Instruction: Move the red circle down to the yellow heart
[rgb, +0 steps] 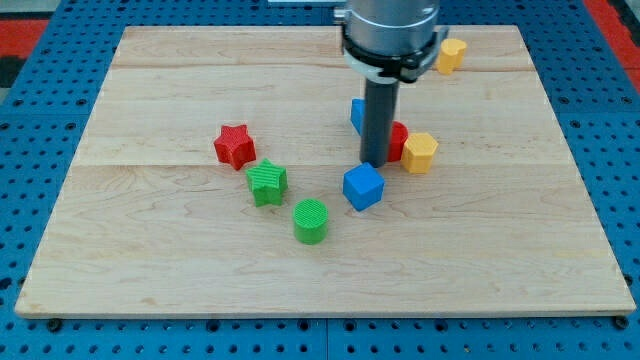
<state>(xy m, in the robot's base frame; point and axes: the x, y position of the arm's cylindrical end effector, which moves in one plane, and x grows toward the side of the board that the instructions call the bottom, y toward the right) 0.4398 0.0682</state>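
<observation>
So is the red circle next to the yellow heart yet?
No: the red circle, half hidden behind my rod, touches the yellow hexagon, not the heart at the view's top. My tip sits at the circle's left edge, above the blue cube. A long push remains.

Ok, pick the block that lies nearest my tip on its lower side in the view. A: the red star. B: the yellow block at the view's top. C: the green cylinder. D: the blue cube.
D: my tip ends just above the blue cube, while the red star and the green cylinder lie farther to the view's left, and the yellow block at the view's top is far above it.
</observation>
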